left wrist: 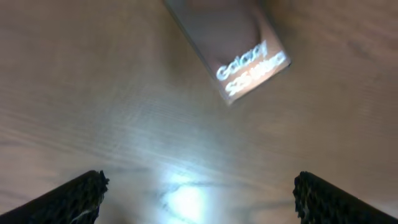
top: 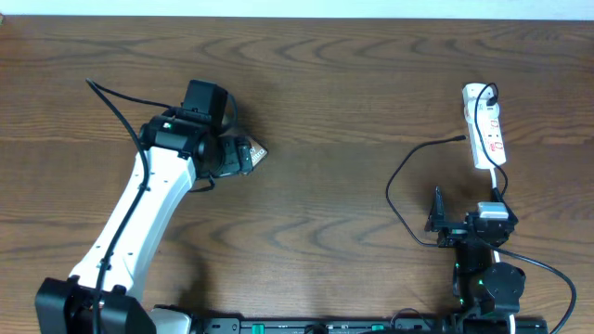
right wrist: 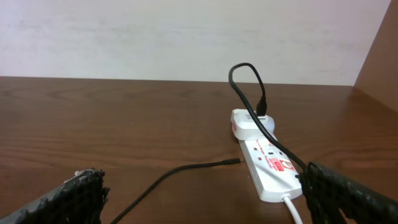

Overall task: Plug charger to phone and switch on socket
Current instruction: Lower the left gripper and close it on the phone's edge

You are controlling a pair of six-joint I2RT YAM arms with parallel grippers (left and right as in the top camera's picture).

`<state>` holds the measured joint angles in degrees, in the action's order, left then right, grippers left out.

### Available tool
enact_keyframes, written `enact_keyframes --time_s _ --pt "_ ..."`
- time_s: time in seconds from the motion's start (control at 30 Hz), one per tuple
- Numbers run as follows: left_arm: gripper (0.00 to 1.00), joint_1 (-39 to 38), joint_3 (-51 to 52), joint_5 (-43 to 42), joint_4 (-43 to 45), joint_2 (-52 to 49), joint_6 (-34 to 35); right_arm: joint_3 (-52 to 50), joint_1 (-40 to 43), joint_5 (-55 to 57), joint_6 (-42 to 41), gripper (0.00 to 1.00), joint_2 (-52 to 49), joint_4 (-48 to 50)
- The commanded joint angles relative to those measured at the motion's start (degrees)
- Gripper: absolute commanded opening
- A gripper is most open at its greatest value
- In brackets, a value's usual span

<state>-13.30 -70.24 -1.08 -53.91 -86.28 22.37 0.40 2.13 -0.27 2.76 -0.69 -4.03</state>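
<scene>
Left gripper [left wrist: 199, 194] spread wide, empty, raised over the table [left wrist: 93, 93]. Just ahead, at upper centre of that view, the Galaxy phone [left wrist: 231, 46], flat and untouched. Right gripper [right wrist: 211, 198] likewise spread, holding nothing. Beyond it at mid-frame, charger [right wrist: 231, 162] connector tip loose on the table, well apart from the phone. Farther back, white socket [right wrist: 268, 163], plug end apparently seated at its far end. Judged barely begun: phone unconnected, switch state too small to tell. No containers visible.
</scene>
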Motion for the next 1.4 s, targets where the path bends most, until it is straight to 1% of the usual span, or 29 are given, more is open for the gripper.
enact_keyframes --time_s 0.0,0.07,0.13,0.17,0.2,0.23,0.27,0.37,0.5,0.6,1.0,1.37 --pt "0.98 -0.1 -1.2 1.7 1.3 -1.2 8.6 -0.1 0.1 -0.3 0.3 0.99 0.3 -0.2" --pt "0.98 -0.2 -1.2 1.7 2.9 -2.0 10.0 -0.1 0.1 -0.3 0.3 0.99 0.3 -0.2" --pt "0.98 -0.2 -1.2 1.7 5.2 -3.7 13.7 -0.1 0.1 -0.3 0.3 0.99 0.3 -0.2" --pt "0.91 -0.2 -1.2 1.7 6.0 -4.5 15.2 -0.1 0.1 -0.3 0.3 0.99 0.3 -0.2" --pt "0.9 -0.2 -1.2 1.7 6.6 -5.4 16.4 -0.1 0.1 -0.3 0.3 0.99 0.3 -0.2" --pt "0.98 -0.2 -1.2 1.7 6.8 -6.3 17.4 -0.1 0.1 -0.3 0.3 0.99 0.3 -0.2" --pt "0.98 -0.2 -1.2 1.7 6.8 -7.3 17.9 -0.1 0.1 -0.3 0.3 0.99 0.3 -0.2" --pt "0.98 -0.2 -1.2 1.7 6.7 -10.8 17.9 -0.1 0.1 -0.3 0.3 0.99 0.3 -0.2" --pt "0.98 -0.2 -1.2 1.5 6.1 -14.8 12.8 -0.1 0.1 -0.3 0.3 0.99 0.3 -0.2" --pt "0.98 -0.2 -1.2 1.6 5.2 -16.0 12.8 -0.1 0.1 -0.3 0.3 0.99 0.3 -0.2" --pt "0.98 -0.2 -1.2 1.6 0.6 -16.1 12.8 -0.1 0.1 -0.3 0.3 0.99 0.3 -0.2" --pt "0.98 -0.2 -1.2 1.6 1.0 -16.1 12.9 -0.1 0.1 -0.3 0.3 0.99 0.3 -0.2"
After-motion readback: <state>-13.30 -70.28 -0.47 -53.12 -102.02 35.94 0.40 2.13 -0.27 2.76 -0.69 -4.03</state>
